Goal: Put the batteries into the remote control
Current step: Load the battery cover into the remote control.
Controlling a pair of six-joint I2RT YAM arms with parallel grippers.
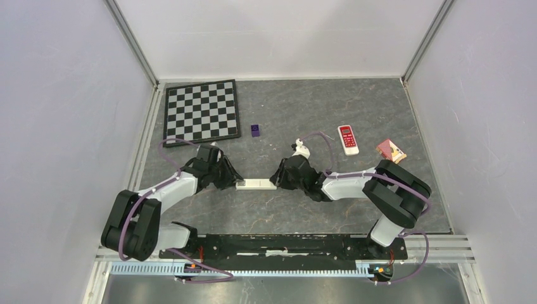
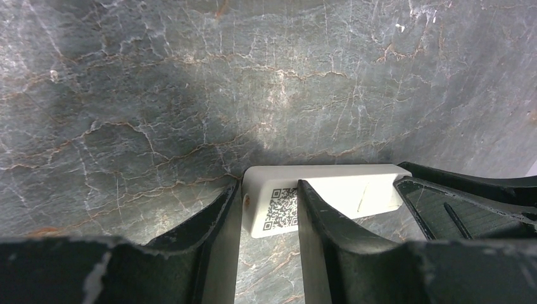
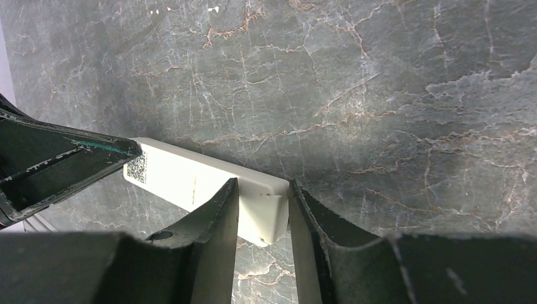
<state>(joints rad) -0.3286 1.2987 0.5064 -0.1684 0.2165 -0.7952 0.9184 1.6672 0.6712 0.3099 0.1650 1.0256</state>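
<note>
The white remote control [image 1: 256,184] lies across the middle of the table between both grippers. My left gripper [image 1: 235,183] is closing on its left end. In the left wrist view the jaws [image 2: 269,190] stand narrowly apart over the end with the QR label [image 2: 282,208]. My right gripper [image 1: 277,182] is part open at the right end. In the right wrist view the end of the remote [image 3: 263,212] fills the gap in my gripper [image 3: 263,187]. No batteries show in any view.
A chessboard [image 1: 202,112] lies at the back left, with a small purple cube [image 1: 255,130] beside it. A red-faced remote [image 1: 347,139] and a small reddish packet [image 1: 391,151] lie at the back right. Walls close in both sides.
</note>
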